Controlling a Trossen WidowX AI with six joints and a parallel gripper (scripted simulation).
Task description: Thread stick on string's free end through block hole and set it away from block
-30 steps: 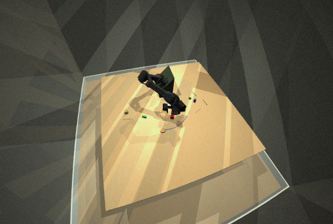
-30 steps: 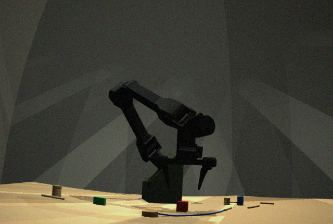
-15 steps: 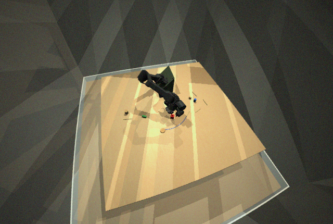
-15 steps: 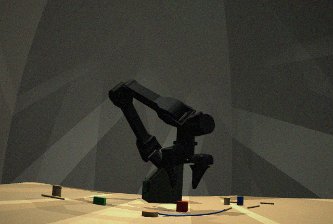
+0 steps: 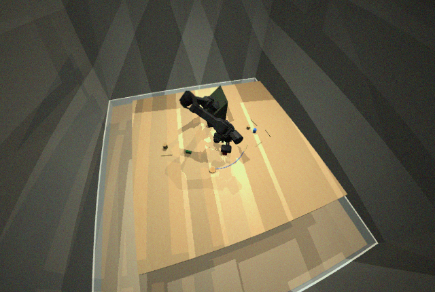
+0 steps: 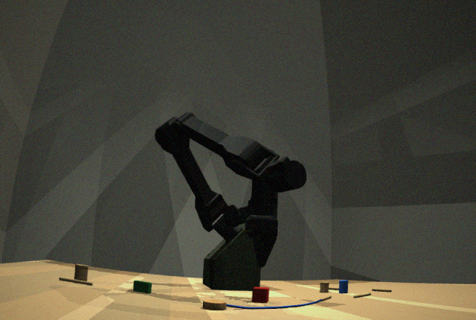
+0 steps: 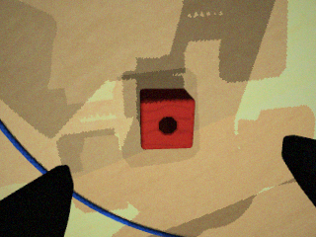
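The red block [image 5: 224, 153] [image 6: 260, 295] [image 7: 167, 114] stands on the table; a dark round hole shows in its face in the wrist view. The wooden button [image 5: 212, 170] [image 6: 214, 305] lies on the table near it. The blue string [image 5: 228, 166] [image 6: 268, 307] [image 7: 106, 212] curves from the button past the block to the thin stick [image 5: 246, 147] [image 6: 325, 298], which lies on the table. The stick is outside the wrist view. My gripper [image 7: 180, 161] [image 6: 262, 263] is open and empty, pointing down above the block.
A green block [image 5: 188, 151] [image 6: 142, 286], a brown cylinder [image 5: 164, 147] [image 6: 81, 272] and a loose stick [image 5: 166, 155] [image 6: 75, 281] lie left. A blue object [image 5: 254, 130] [image 6: 343, 286], a small brown cylinder [image 5: 247, 128] [image 6: 324, 287] and several loose sticks lie right.
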